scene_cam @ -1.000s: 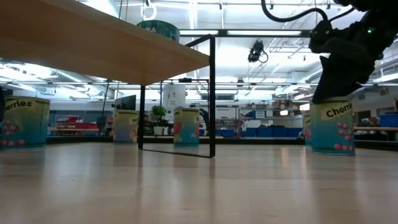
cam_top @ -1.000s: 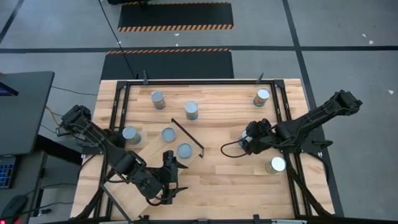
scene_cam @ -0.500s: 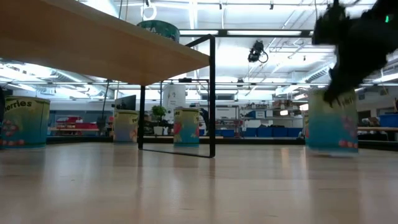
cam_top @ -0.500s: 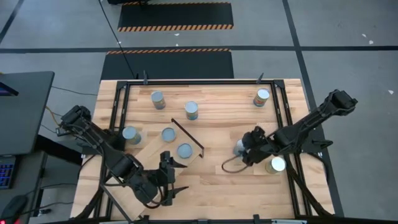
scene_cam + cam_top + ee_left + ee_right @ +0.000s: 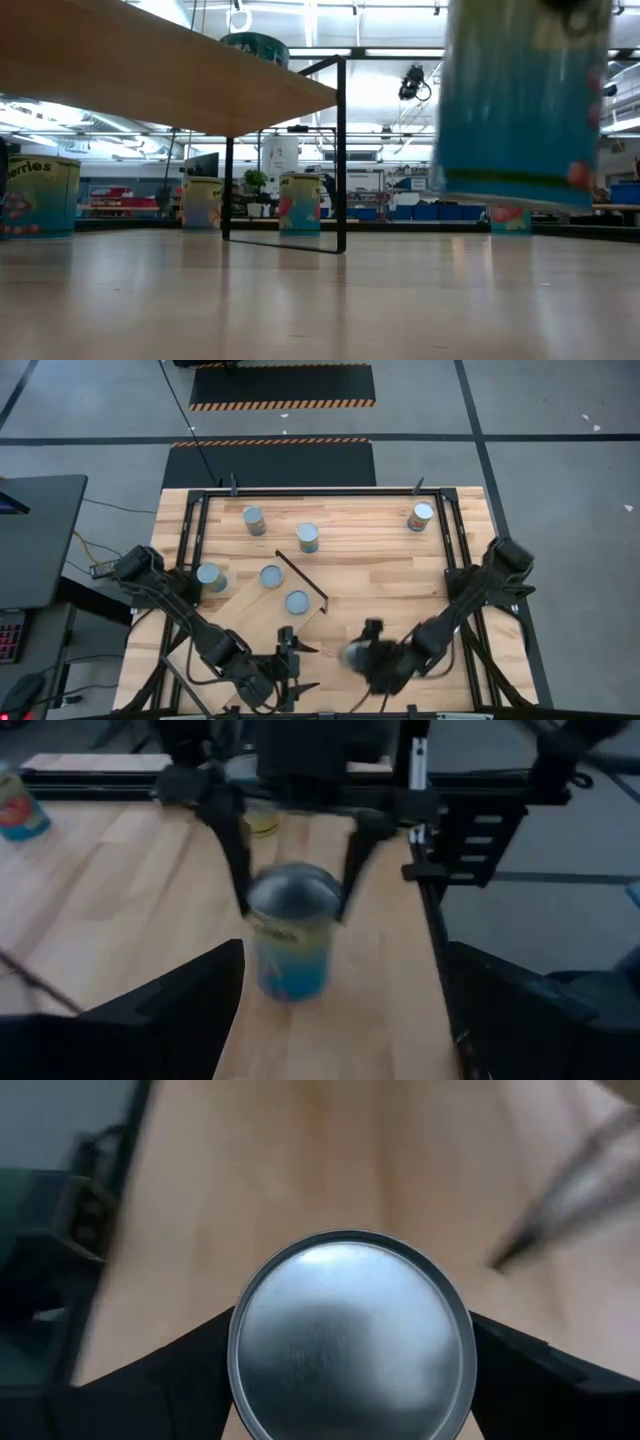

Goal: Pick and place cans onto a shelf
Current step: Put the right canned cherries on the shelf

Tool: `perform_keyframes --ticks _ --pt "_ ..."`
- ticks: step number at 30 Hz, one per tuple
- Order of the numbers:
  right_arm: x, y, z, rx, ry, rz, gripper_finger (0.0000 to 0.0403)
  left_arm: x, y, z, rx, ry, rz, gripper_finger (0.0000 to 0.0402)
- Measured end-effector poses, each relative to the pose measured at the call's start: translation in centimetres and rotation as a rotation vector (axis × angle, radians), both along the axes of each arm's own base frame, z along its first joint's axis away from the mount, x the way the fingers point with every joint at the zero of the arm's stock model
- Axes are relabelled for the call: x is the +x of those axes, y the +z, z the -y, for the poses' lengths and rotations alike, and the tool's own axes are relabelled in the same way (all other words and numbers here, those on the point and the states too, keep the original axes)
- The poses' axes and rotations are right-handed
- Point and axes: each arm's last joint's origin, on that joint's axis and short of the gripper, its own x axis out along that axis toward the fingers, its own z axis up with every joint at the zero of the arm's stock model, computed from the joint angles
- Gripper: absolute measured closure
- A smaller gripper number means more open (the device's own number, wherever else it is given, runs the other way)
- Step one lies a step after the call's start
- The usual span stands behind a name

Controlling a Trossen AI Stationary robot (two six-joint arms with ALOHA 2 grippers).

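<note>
My right gripper (image 5: 358,656) is shut on a can (image 5: 350,656) near the table's front edge, at the middle; the can shows large and blurred in the low view (image 5: 520,100). My left gripper (image 5: 292,672) is open and empty just left of it, fingers facing the can (image 5: 293,935). The shelf (image 5: 245,600), a plywood board on a black frame, stands left of centre and bears two cans (image 5: 270,575) (image 5: 297,602). More cans stand on the table at the far left (image 5: 255,520), far middle (image 5: 308,537), far right (image 5: 420,515) and left (image 5: 210,575). My right gripper pinches the can between its two fingers (image 5: 232,840), one on each side of the wall just below the silver top (image 5: 350,1345). The fingers come from above, pointing down. The can hangs upright, lifted clear of the table.
The shelf's black end frame (image 5: 340,150) stands upright in front of the low camera. A black metal frame (image 5: 455,540) runs along the table's sides and far edge. Bare tabletop (image 5: 380,575) lies between the shelf and the right arm.
My right gripper has lifted the can off the table at the right and carried it toward the near edge and leftward, upright all the way. My left gripper has gone a little toward the near edge and the right.
</note>
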Motion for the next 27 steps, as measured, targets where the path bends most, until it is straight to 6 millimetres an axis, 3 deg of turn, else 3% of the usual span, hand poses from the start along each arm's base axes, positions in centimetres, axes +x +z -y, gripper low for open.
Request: perform_keyframes --ticks 5,11,16,18,22,27 --pt "3.3 -1.0 -2.5 0.015 0.001 -0.003 0.0074 -0.2 -0.6 1.0 0.028 -0.048 0.002 0.0052" --pt "6.4 -3.1 -2.5 0.055 -0.049 -0.031 0.0066 -0.4 -1.0 0.7 0.07 -0.048 -0.04 0.0052" --pt "7.3 -3.5 -2.0 0.047 -0.043 -0.025 0.0047 -0.4 -1.1 0.7 0.094 -0.041 -0.044 0.0052" --pt "7.3 -2.8 -1.9 0.041 -0.032 -0.01 0.0037 -0.4 -0.9 0.7 0.095 -0.039 -0.027 0.0052" --pt "6.8 0.4 -2.2 0.046 0.016 0.101 0.0021 -0.1 -0.9 0.6 0.071 -0.066 -0.031 0.0052" --pt "4.3 2.6 -2.8 0.002 0.084 0.078 0.0017 0.6 -1.0 0.1 0.054 -0.062 -0.04 0.0052"
